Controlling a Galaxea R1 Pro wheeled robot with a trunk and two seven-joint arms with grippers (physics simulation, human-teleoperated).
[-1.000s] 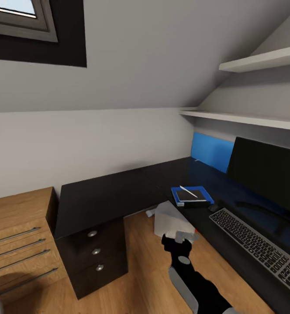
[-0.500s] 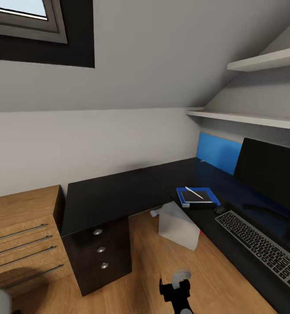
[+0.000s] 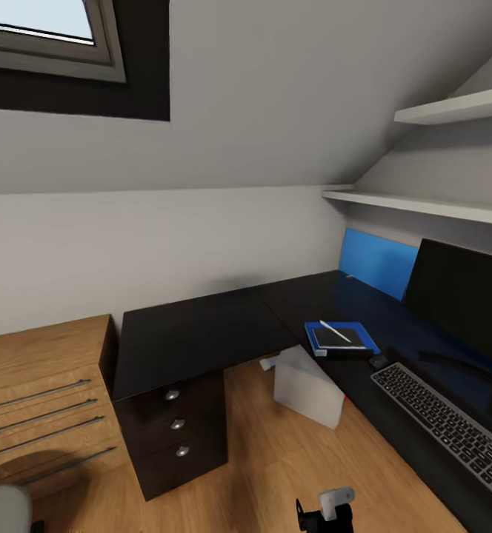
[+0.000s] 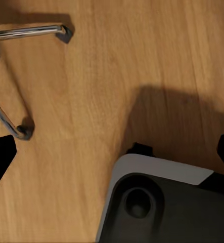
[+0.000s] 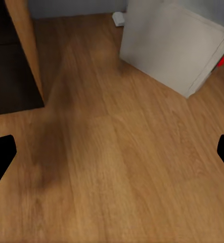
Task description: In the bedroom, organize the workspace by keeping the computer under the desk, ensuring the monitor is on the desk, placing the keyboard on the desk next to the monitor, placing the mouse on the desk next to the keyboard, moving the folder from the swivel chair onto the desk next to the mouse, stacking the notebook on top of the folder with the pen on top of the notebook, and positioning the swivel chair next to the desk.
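The black L-shaped desk [image 3: 201,333] fills the room's corner. On its right wing stand the black monitor [image 3: 464,296] and, in front of it, the keyboard [image 3: 446,426]. The small mouse [image 3: 379,362] lies at the keyboard's far end. Just beyond it is the blue folder [image 3: 347,343], with the dark notebook [image 3: 338,339] on it and the white pen [image 3: 335,331] on top. The white computer [image 3: 305,385] [image 5: 172,45] stands on the floor at the desk's inner edge. My right gripper [image 5: 112,157] hangs open over the floor. My left gripper [image 4: 112,157] is open above chrome legs [image 4: 10,116] of the swivel chair.
A light wooden drawer chest [image 3: 38,400] stands left of the desk's three-drawer unit [image 3: 175,426]. White shelves [image 3: 424,203] run along the right wall under the sloped ceiling. My own base [image 4: 162,202] is below the left gripper. Wooden floor [image 3: 276,466] lies open ahead.
The head camera has turned, shifting the whole scene rightward. My right arm has dropped from in front of the computer down to the view's lower edge.
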